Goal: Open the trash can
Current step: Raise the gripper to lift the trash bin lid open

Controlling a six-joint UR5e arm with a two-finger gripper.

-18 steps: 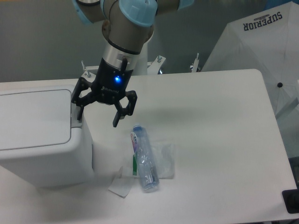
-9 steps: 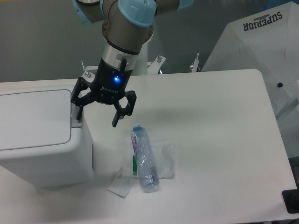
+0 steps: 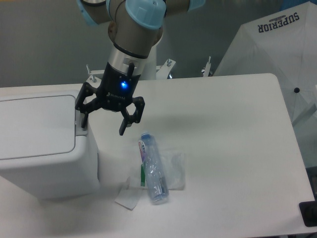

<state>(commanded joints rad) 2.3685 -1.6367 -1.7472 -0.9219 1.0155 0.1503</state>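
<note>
The gripper (image 3: 104, 120) is spread wide, grasping nothing; the trash can (image 3: 44, 144) button beneath its left finger should be pressed straight down

The trash can (image 3: 42, 144) runs off the left edge of the frame, its far-left side unseen. The gripper (image 3: 103, 124) stands at the bin's right rim, its spread jaws blocking part of the small tab there; whether the left fingertip touches the tab cannot be told. The robot arm (image 3: 136, 20) above the bin is cut off by the top edge. Right of the bin, print on the water bottle (image 3: 152, 167) is too small to read, and the clear wrapper (image 3: 174, 169) beneath it is hard to outline. The white umbrella (image 3: 282, 54) is clipped by the right edge, as is a dark object (image 3: 310, 214) at the lower right corner.
</note>
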